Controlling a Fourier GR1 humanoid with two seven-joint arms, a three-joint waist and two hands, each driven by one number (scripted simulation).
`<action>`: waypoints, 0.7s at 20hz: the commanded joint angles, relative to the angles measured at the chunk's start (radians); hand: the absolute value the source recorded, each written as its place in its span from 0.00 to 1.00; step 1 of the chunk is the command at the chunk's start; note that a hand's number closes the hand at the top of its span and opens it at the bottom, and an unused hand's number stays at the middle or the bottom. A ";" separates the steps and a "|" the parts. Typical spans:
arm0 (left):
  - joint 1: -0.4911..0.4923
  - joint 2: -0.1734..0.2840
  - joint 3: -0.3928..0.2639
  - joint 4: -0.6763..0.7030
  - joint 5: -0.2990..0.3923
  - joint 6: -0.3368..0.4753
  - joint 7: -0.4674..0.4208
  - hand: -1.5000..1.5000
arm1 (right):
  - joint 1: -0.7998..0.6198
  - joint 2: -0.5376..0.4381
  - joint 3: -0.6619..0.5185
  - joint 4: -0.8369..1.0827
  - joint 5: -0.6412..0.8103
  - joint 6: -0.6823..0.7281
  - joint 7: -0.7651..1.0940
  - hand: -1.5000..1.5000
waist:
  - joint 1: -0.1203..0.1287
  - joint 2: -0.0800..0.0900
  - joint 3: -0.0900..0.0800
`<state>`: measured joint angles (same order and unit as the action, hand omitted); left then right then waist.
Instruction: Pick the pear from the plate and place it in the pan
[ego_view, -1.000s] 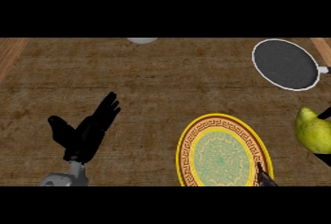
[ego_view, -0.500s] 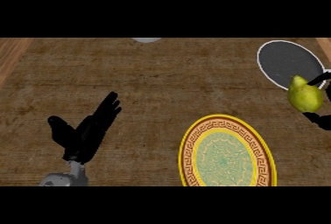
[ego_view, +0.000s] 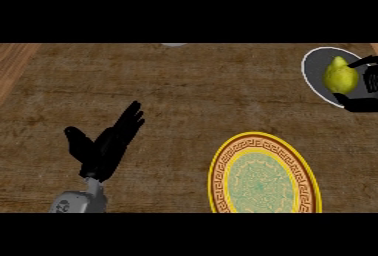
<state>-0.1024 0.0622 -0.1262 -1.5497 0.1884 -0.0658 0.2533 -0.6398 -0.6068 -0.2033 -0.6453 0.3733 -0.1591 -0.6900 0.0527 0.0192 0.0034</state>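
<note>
Spreading across the whole view, the brown table (ego_view: 184, 90) carries a yellow-rimmed patterned plate (ego_view: 218, 170), now bare, near the lower right. At lower left the left hand (ego_view: 107, 145) is held up with fingers straight and spread, resting. At the upper right edge the grey pan (ego_view: 316, 62) is seen, and the pear (ego_view: 339, 76) is held over it. The right hand (ego_view: 362, 92) is mostly cut off; dark fingers appear curled beside the pear. Released off-centre, the pear could be rolled over the pan's rim.
</note>
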 joint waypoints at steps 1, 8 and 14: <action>0.009 -0.022 -0.031 -0.016 -0.014 0.010 0.014 0.50 | -0.119 -0.005 -0.061 0.209 -0.001 -0.066 -0.057 1.00 | 0.014 0.004 0.001; 0.006 -0.033 -0.052 -0.010 -0.021 -0.014 -0.032 0.50 | -0.217 -0.021 -0.086 0.345 0.013 -0.112 -0.093 1.00 | 0.051 0.021 0.004; -0.053 -0.019 -0.040 -0.003 -0.010 -0.023 0.014 0.50 | -0.225 -0.056 0.011 0.457 0.141 -0.154 0.024 0.00 | 0.078 0.038 0.002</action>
<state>-0.1317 0.0478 -0.1568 -1.5568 0.1818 -0.0869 0.2546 -0.8498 -0.6468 -0.2648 -0.2638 0.4218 -0.2833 -0.7514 0.1106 0.0467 0.0065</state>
